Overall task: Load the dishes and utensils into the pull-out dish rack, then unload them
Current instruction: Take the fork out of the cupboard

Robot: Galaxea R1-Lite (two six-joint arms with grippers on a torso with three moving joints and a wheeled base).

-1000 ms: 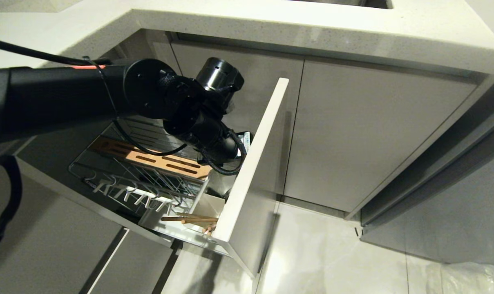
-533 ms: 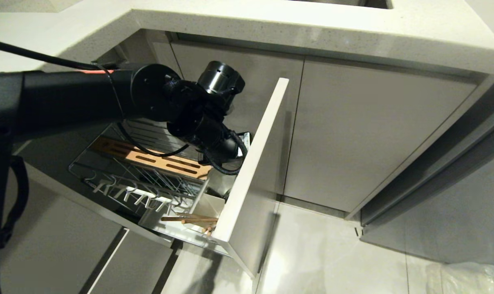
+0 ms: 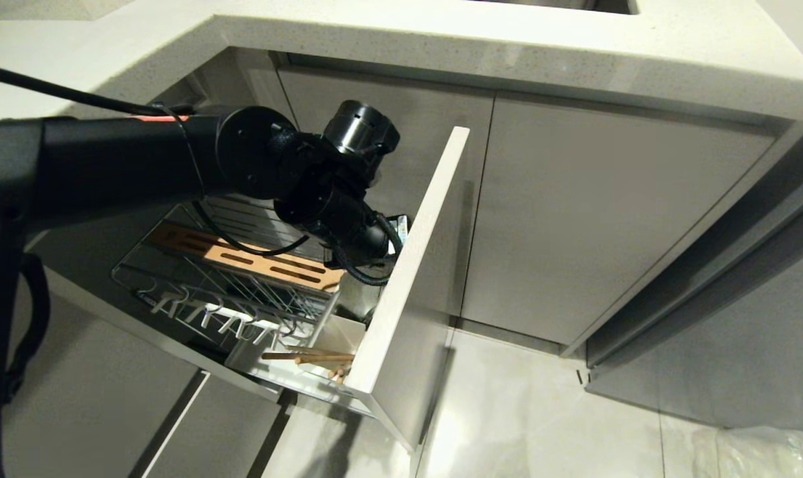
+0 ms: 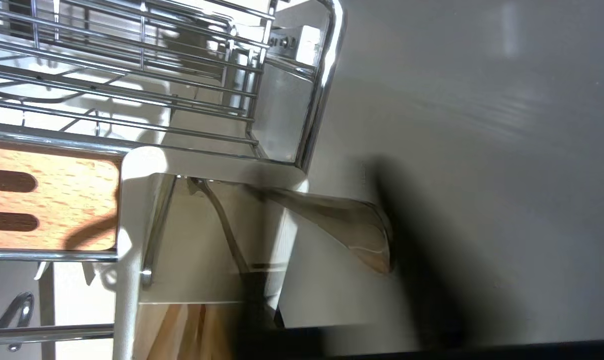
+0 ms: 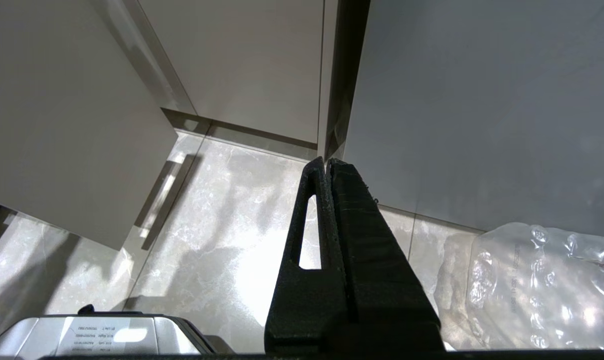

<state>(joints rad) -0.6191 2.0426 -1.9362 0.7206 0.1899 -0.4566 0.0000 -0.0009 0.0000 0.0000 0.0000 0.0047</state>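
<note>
So the left tool is just closing inside the pull-out dish rack's white caddy, with the spoon right at its tips and the chopsticks just beside, so unloading is probably starting, though the grip isn't confirmed.

Chrome wire rack; pale-grey front panel, white top edge. Wooden strip: orange-tan, dark oval slots. White caddy. Chopsticks pale brown. Silver spoon. Black right gripper above mottled grey floor tiles.
</note>
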